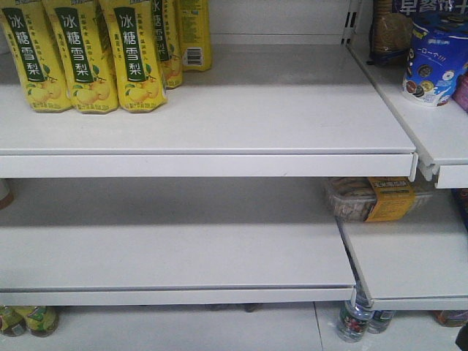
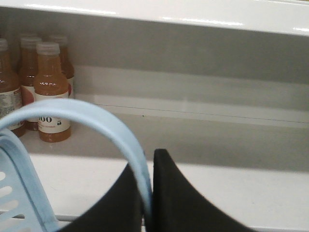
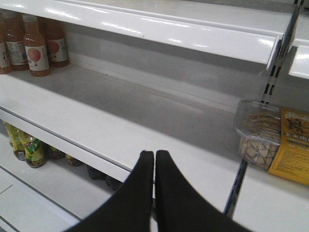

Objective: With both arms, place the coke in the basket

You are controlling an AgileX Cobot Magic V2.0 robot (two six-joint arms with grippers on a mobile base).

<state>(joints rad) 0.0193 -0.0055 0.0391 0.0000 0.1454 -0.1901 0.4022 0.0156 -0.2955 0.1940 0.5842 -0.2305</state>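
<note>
Jaws of the left gripper [image 2: 147,203] pinch the light blue plastic basket's strap handle [image 2: 72,113]; the right gripper's [image 3: 154,188] are closed, empty. No coke is visible; finding it comes next.

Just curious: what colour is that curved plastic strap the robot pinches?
Light blue strap handle, clearest in the left wrist view.

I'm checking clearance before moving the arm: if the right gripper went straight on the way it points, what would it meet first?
Probably the bare white shelf ahead of the shut right gripper, then its back wall. Depth is unclear; the snack box sits off to the side.
</note>
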